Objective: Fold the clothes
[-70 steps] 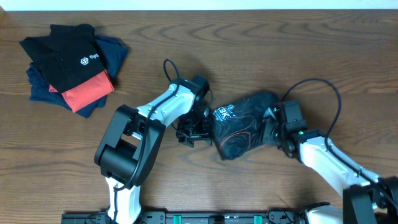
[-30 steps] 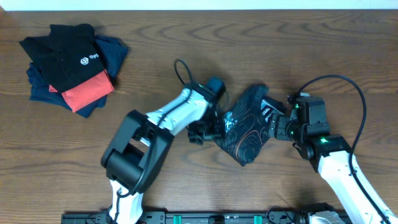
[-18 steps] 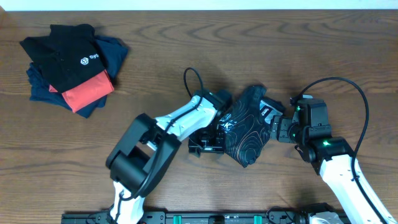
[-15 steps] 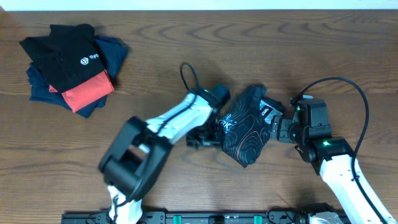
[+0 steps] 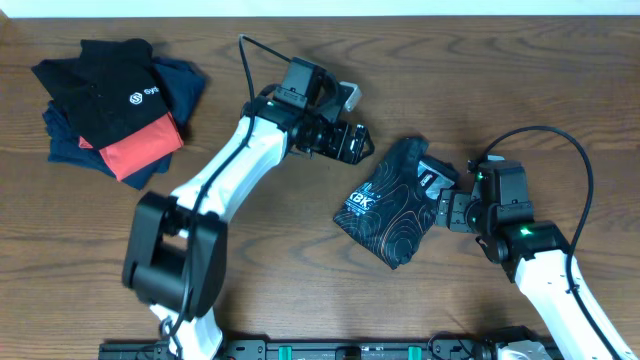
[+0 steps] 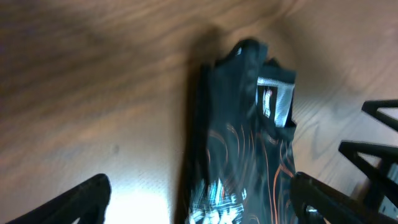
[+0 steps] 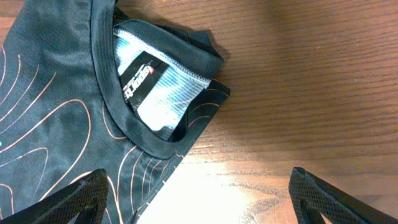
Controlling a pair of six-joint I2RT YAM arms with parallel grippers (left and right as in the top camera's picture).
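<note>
The jersey (image 5: 390, 212) lies folded into a small bundle on the desk (image 5: 520, 80), a little toward 3 o'clock from the middle. From overhead, its white lettering (image 5: 362, 203) sits at the bundle's 9 o'clock edge, and copper lines curl over the rest.

The left pincer (image 5: 350, 143) hangs off the cloth at about 11 o'clock from the bundle, apart from it. Only its wrist camera settles its state: the 2 fingers (image 6: 74, 200) sit in the bottom corners, spread wide with nothing between them. In that view the jersey is blurred and runs up the middle, with a pale label (image 6: 277, 102) near its far end.

The right pincer (image 5: 442, 203) is at the bundle's 3 o'clock side. Overhead, I cannot tell whether it touches the cloth. Its wrist view is the sharp one. It shows the round collar (image 7: 124, 124) with a white and pale blue label (image 7: 146, 81) inside, and bare wood at 3 o'clock. These fingers (image 7: 71, 200) are also spread to the bottom corners, gripping nothing.

Only the overhead view shows a pile (image 5: 110, 105) of black, navy and coral-red garments at the desk's 10 o'clock corner, well apart from the jersey.
</note>
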